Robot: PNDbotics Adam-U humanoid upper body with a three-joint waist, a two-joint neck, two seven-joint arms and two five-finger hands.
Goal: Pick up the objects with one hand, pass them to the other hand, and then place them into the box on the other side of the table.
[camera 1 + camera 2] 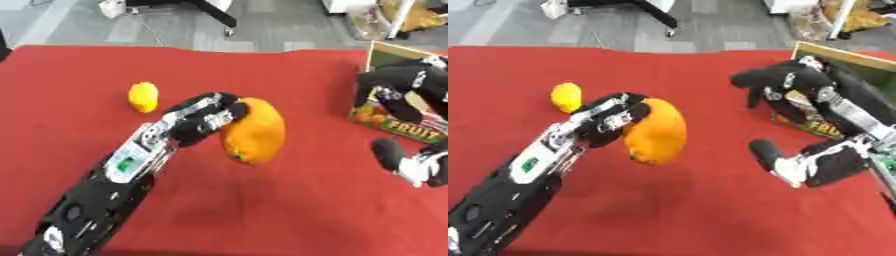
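Note:
My left hand (pixel 203 119) is above the middle of the red table, its fingers curled round a large orange fruit (pixel 255 131) that hangs clear of the cloth. A smaller yellow fruit (pixel 143 96) lies on the cloth to the left of that hand. My right hand (pixel 785 85) is held up at the right with fingers spread and relaxed, thumb (pixel 765 152) low, nothing in it. It is a short gap to the right of the orange fruit and in front of the box (pixel 820 127).
The cardboard box printed with fruit pictures and the word FRUIT (pixel 411 127) stands at the table's right edge. The red cloth (pixel 262 210) covers the whole table. Grey floor and furniture legs (pixel 214 12) lie beyond the far edge.

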